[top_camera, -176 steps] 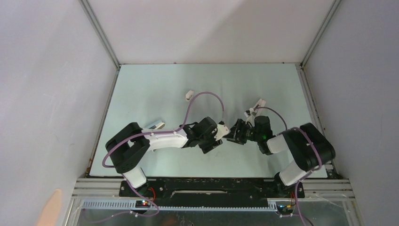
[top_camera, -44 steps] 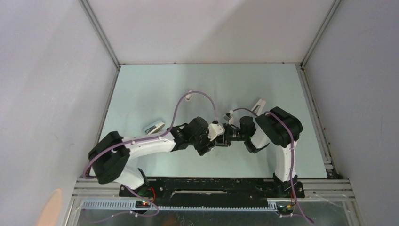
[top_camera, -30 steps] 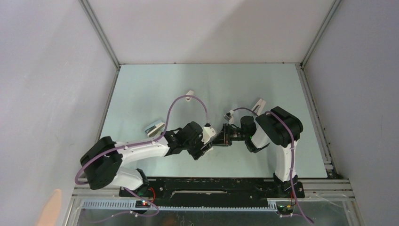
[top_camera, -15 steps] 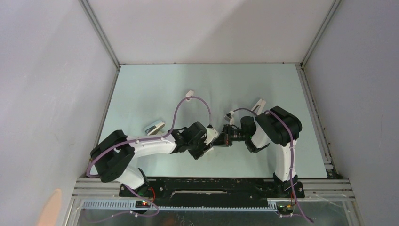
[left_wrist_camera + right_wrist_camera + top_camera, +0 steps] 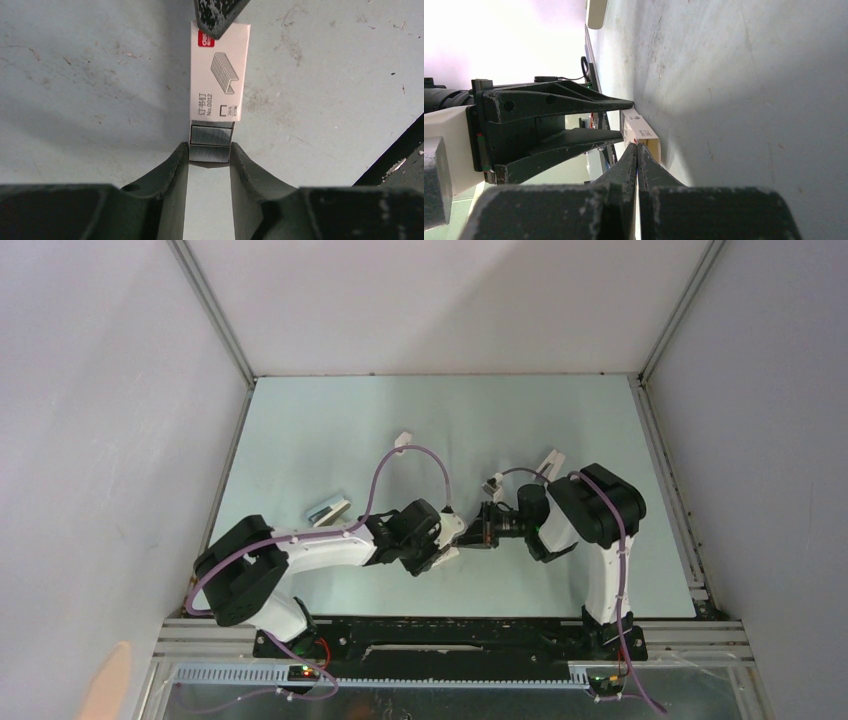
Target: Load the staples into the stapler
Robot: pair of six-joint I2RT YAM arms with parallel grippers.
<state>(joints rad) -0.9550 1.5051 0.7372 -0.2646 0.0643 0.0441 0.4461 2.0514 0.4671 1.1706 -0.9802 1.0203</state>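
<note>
My left gripper (image 5: 209,153) has its two dark fingers pressed against both sides of the small flat grey metal block of staples (image 5: 211,136). The block sticks out of the near end of the little white cardboard box with the red mark (image 5: 220,80). So the staples are partly out of the box, low over the pale green table (image 5: 75,75), and clamped only at their exposed end. My right gripper (image 5: 637,148) is clenched on nothing, and its joined tips press down on the far end of the box to pin it.

Several things could go wrong with the pull. My hold is shallow, on the nearest part of the block alone, and a seam runs across the grey metal. I judge it may split there and leave the rest inside. If the right tips skid off the smooth card, the box will simply travel along with the staples. If they press too hard, they could squeeze the card and trap the block.

What I take to be the slim white plastic stapler (image 5: 492,482) lies just beyond the right wrist, apart from all this. It is too small for me to tell whether it is open.
</note>
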